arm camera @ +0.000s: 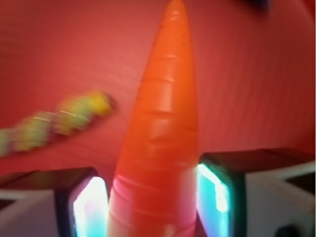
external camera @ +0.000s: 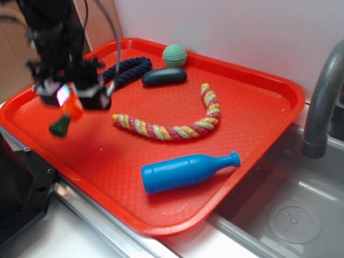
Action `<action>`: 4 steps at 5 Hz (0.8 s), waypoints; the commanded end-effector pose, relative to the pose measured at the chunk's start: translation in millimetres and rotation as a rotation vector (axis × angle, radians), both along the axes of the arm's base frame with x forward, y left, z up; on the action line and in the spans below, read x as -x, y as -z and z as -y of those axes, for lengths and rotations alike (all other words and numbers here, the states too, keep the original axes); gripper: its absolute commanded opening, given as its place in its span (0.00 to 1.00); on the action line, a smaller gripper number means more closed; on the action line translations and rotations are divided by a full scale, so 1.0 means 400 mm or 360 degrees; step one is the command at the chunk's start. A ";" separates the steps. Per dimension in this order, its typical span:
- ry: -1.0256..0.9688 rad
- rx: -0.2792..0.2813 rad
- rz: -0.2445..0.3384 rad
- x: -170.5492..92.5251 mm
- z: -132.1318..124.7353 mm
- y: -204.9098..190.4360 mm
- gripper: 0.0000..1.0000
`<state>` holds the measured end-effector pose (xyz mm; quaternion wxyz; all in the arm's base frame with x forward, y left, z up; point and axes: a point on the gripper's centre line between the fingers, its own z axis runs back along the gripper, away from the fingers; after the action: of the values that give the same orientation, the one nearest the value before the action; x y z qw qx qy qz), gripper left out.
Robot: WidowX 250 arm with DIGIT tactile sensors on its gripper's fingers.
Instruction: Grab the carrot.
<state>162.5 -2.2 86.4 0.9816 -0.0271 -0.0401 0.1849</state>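
Exterior view: my gripper hangs above the left part of the red tray, jaws clamped on the carrot. Orange body sits between my pads; the dark green stem end pokes out below and to the left of the jaws, clear of the tray floor. Beyond the jaws, to the right, lies the multicoloured rope in a curve. Further off: dark blue rope, dark green cucumber-shaped toy, green ball. Blue bottle lies on its side, well apart from my jaws, toward the tray's near right. Grey faucet stands past the tray's right edge.

Wrist view: carrot fills the middle, pinched between my two lit pads, its ridged taper pointing away from the jaws. Tray surface behind. Multicoloured rope, blurred, sits left of the carrot.
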 end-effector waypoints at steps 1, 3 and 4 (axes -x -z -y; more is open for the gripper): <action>0.0794 -0.0141 0.0017 0.006 -0.041 -0.199 0.00; 0.0851 -0.0052 0.0002 0.044 0.002 -0.274 0.00; 0.0793 -0.0054 0.0035 0.038 -0.014 -0.277 0.00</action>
<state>145.1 4.4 187.5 0.9977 -0.0226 -0.0204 -0.0606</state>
